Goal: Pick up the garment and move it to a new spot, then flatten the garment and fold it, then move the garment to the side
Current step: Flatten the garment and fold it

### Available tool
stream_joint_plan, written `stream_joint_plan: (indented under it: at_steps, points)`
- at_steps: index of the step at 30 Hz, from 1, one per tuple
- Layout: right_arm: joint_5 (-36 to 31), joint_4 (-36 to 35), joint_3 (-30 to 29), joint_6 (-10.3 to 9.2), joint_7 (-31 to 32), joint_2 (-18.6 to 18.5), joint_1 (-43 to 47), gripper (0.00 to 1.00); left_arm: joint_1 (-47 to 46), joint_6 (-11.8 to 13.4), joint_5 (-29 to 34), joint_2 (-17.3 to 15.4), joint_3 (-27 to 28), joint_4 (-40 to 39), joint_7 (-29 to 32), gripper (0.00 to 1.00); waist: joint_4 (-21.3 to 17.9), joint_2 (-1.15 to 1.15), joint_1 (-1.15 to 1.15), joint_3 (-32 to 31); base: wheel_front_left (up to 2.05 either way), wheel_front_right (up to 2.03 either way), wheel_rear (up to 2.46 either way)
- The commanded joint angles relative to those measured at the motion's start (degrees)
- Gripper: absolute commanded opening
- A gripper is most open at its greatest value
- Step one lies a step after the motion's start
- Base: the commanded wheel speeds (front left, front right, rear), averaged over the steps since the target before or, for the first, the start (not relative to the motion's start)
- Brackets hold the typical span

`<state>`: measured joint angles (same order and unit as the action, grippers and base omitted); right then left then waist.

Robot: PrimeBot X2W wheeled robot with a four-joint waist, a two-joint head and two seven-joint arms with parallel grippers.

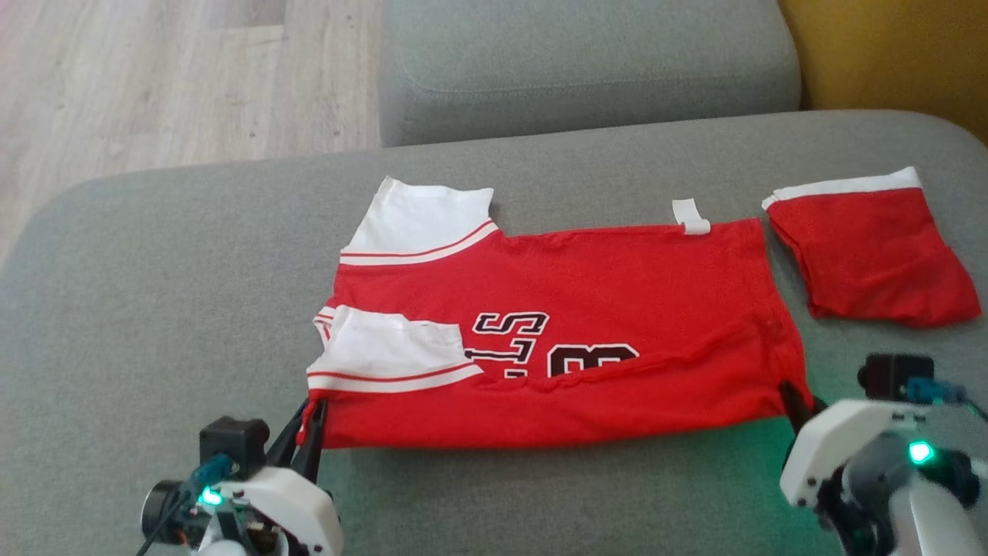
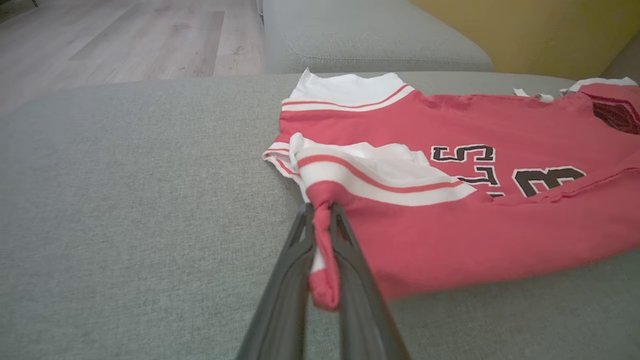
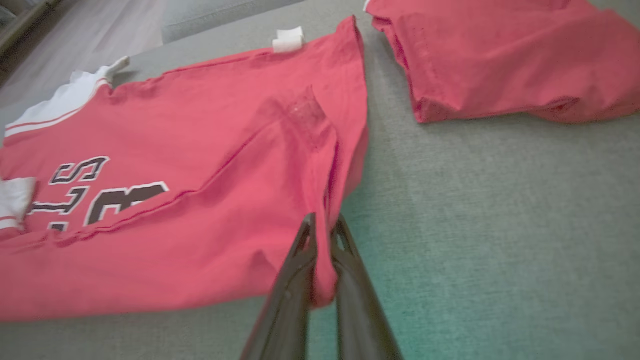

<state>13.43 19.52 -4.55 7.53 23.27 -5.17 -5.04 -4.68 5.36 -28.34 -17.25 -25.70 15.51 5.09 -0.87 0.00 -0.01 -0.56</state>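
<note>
A red garment (image 1: 587, 309) with white sleeves and black lettering lies spread on the grey couch cushion (image 1: 170, 309), its near edge folded over toward the middle. My left gripper (image 1: 310, 409) is shut on the garment's near left corner; the left wrist view has red cloth (image 2: 325, 250) pinched between the dark fingers of the left gripper (image 2: 322, 207). My right gripper (image 1: 795, 398) is shut on the near right corner, and the right wrist view has the garment (image 3: 200, 150) bunched between the fingers of the right gripper (image 3: 324, 222).
A second red piece with a white band (image 1: 868, 247) lies folded at the far right of the cushion. A grey backrest cushion (image 1: 587, 62) stands behind. Wooden floor (image 1: 154, 77) lies beyond the left edge, a yellow surface (image 1: 895, 54) at the top right.
</note>
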Motion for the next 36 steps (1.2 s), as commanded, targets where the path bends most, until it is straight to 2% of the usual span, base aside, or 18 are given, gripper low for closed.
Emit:
stream_joint_plan:
  at_steps: [1,4,8,9,10,11,12,13,14,22,27,31,36]
  points:
    - [-0.7,-4.15,0.37,-0.04,0.22,0.23,-0.77,0.0,-2.11,0.33,-0.3,-1.66,2.2,-2.14,-0.06,0.0,-0.33,0.0,0.01,0.45,0.0,0.0,0.0]
    - [-1.16,-8.45,-0.55,-0.04,0.61,1.57,1.93,0.0,-1.88,0.36,-0.36,-1.52,1.98,-2.15,-0.37,0.0,-0.96,0.0,0.01,1.21,0.0,0.0,0.0]
    - [-1.97,-10.8,-2.09,-0.04,-1.65,2.19,3.18,0.0,-2.28,0.35,-1.22,-0.79,2.4,-0.94,-1.24,0.0,-1.89,0.0,0.01,2.11,0.0,0.0,0.0]
    - [-1.34,-10.91,-2.51,-0.04,-2.82,2.23,3.01,0.14,-2.49,0.52,-1.28,-0.58,2.5,-0.62,-1.49,0.0,-2.09,0.0,0.01,2.34,0.0,0.0,0.0]
    - [-0.28,-10.69,-2.51,-0.04,-3.79,2.24,2.85,1.0,-2.71,0.62,-1.35,-0.38,2.55,-0.3,-1.69,0.0,-2.23,0.0,0.01,2.51,0.0,0.0,0.0]
    - [0.73,-10.3,-2.22,-0.04,-4.49,2.26,2.67,1.0,-2.96,0.69,-1.39,-0.24,2.61,0.01,-1.9,0.0,-2.39,0.0,0.01,2.74,0.0,0.0,0.0]
    - [1.07,-10.1,-2.15,-0.04,-5.6,2.26,2.43,1.0,-3.26,0.79,-1.38,-0.1,2.69,0.28,-2.23,0.46,-2.5,0.0,0.01,2.93,0.0,0.0,0.0]
    - [0.89,-9.92,-2.23,-0.04,-6.83,2.27,2.15,1.0,-3.58,0.98,-1.3,0.05,2.76,0.5,-2.57,0.83,-2.63,0.0,0.01,3.15,0.0,0.0,0.0]
    - [0.47,-9.82,-2.3,-0.04,-8.24,2.27,1.83,1.0,-3.9,1.16,-1.15,0.16,2.77,0.71,-2.89,1.0,-2.73,0.0,0.01,3.33,0.0,0.0,0.0]
    - [2.38,-10.03,-0.69,-0.04,-20.25,2.28,-1.89,1.0,-6.42,2.79,-0.98,0.92,4.76,0.95,-7.52,1.0,-4.03,0.0,0.01,5.06,0.0,0.0,0.0]
    - [3.38,-10.4,0.99,-0.04,-26.66,2.28,-3.35,1.0,-9.21,2.5,-0.8,0.72,6.05,0.12,-11.02,1.0,-4.99,0.0,0.01,6.86,0.0,0.0,0.0]
    - [4.17,-10.49,2.48,-0.04,-29.96,2.29,-4.66,1.0,-13.3,1.55,-0.36,-0.22,6.92,-0.57,-12.95,1.0,-6.16,0.0,0.01,8.81,0.0,0.0,0.0]
    - [4.74,-10.89,3.86,-0.04,-32.8,2.29,-6.48,1.0,-21.8,-1.8,0.82,-3.3,6.44,0.01,-10.88,1.0,-8.05,0.0,0.01,12.2,0.0,0.0,0.0]
